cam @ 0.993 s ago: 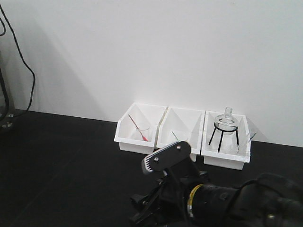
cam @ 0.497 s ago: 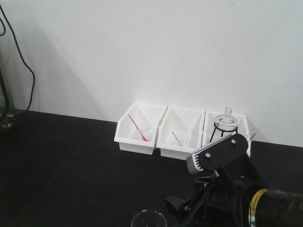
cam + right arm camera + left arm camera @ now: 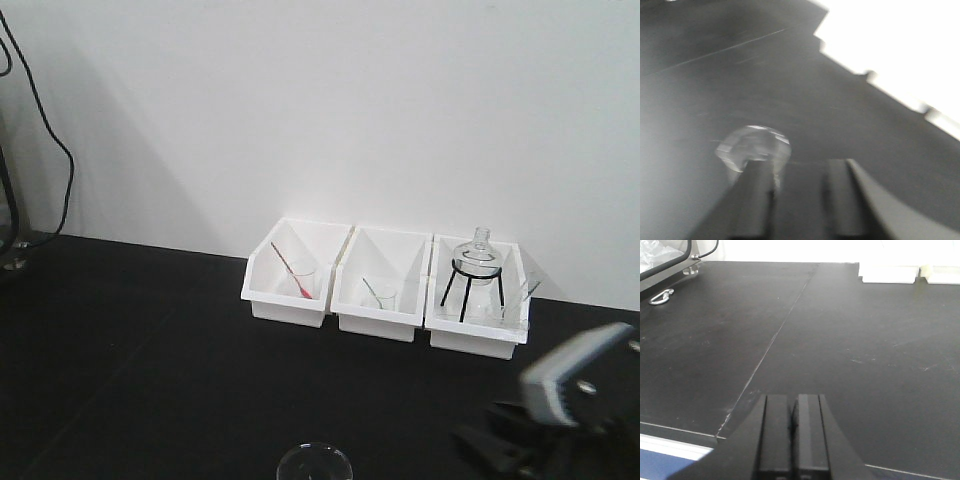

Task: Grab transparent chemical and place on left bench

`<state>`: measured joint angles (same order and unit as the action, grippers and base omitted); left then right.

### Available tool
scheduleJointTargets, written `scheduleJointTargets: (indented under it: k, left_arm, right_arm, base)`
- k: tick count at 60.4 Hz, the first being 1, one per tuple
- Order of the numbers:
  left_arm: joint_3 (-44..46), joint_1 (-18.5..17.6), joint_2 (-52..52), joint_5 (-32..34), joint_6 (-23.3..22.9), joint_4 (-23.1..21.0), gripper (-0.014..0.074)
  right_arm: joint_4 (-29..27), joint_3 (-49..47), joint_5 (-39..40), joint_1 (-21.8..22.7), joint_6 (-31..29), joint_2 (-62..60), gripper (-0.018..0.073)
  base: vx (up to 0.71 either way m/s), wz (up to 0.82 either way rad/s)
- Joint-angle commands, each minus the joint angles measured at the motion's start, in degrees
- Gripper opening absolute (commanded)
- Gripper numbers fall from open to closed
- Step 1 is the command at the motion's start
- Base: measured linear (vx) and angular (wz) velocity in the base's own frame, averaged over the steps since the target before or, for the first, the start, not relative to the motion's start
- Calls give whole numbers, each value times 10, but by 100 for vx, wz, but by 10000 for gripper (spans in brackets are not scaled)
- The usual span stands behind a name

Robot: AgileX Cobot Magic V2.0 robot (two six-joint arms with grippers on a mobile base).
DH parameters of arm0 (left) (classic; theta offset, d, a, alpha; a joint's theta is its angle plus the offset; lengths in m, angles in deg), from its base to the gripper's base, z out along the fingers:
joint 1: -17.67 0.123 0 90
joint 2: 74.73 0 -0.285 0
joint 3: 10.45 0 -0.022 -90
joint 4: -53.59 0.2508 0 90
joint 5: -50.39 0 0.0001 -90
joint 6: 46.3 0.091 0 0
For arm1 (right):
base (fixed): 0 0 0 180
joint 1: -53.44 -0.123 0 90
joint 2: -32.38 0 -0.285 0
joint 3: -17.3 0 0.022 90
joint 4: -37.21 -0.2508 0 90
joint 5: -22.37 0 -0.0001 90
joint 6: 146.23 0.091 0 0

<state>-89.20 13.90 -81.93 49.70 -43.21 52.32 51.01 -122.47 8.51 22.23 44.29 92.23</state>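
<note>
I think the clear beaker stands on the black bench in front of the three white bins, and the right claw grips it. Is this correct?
Not quite. The beaker does stand on the black bench before the three white bins, but the right claw is not gripping it; in the right wrist view, the beaker sits free just ahead of its fingers.

The transparent chemical (image 3: 314, 462) is chopped off by the bottom edge of the front view, so only its rim shows. The right wrist view is all smeared, and the right gripper (image 3: 800, 200) partly covers the beaker there. That gripper is just a blurry shape in the front view's corner, jaws unreadable.
</note>
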Motion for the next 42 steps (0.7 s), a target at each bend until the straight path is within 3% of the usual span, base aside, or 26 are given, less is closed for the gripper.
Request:
scheduleJointTargets:
  k: [1,9,16,29,32,42]
  left_arm:
    - [-9,-1,11,45,-4,0,-3]
    - [-9,-1,11,45,-4,0,-3]
    - [-9,-1,11,45,-4,0,-3]
    - [-9,-1,11,45,-4,0,-3]
    - [-9,-1,11,45,-4,0,-3]
    - [-9,-1,11,45,-4,0,-3]
  right_arm:
    - [-14,65,95,67,-7,-79,138]
    - [-19,185,115,185,-8,-234,-11]
    - [-46,262,98,237,-8,-343,-10]
    - [-61,394,110,242,-19,-506,-7]
    - [-61,390,67,244,-35,-542,-7]
    - [-64,392,69,247,-66,-531,-7]
  base:
    - [0,0]
    - [0,0]
    - [0,0]
    - [0,0]
    - [0,0]
    - [0,0]
